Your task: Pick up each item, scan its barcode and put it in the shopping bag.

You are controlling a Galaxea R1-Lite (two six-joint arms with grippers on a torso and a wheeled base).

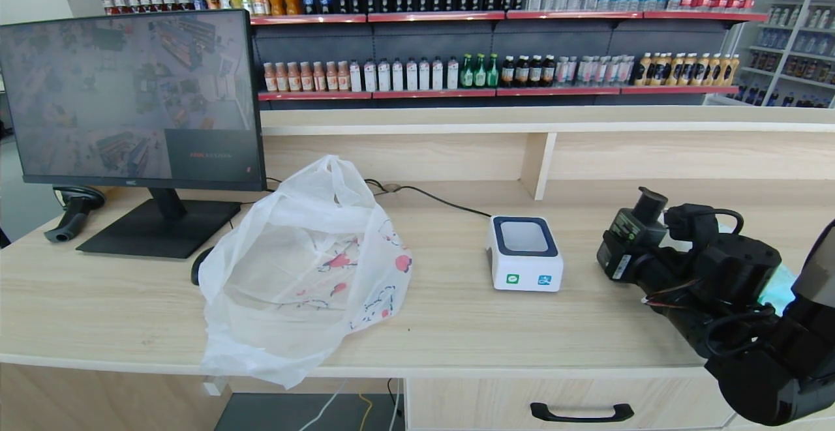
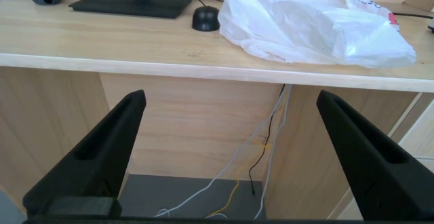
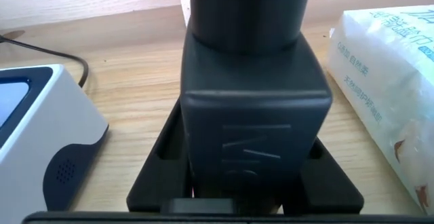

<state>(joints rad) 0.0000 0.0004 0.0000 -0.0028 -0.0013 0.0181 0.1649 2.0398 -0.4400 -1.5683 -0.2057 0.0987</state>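
the left fingers (image 2: pixel 108 142) are spread wide with nothing between them. they sit below the front edge of the table (image 2: pixel 102 44), facing its wooden panel and the loose cables (image 2: pixel 268 149) hanging underneath. on the table at the far left, a black handheld scanner (image 1: pixel 73 212) lies beside the stand of the monitor (image 1: pixel 130 98). a dark mouse (image 1: pixel 196 267) peeks out from behind the white shopping bag (image 1: pixel 300 274), most of it hidden in the head view. the bag slumps with its lower edge hanging over the table's front, and what is inside cannot be made out through the plastic. to its right, standing apart, is the white barcode scanner (image 1: pixel 524 253), window facing up. further right, near the scanner, the right fingers (image 3: pixel 157 176) pinch a dark square-bodied bottle (image 3: pixel 254 115) by its sides. its cap is cut off at the edge of the right wrist view. a white soft pack (image 3: pixel 386 81) lies on the table just beside the bottle, also partly cut off.
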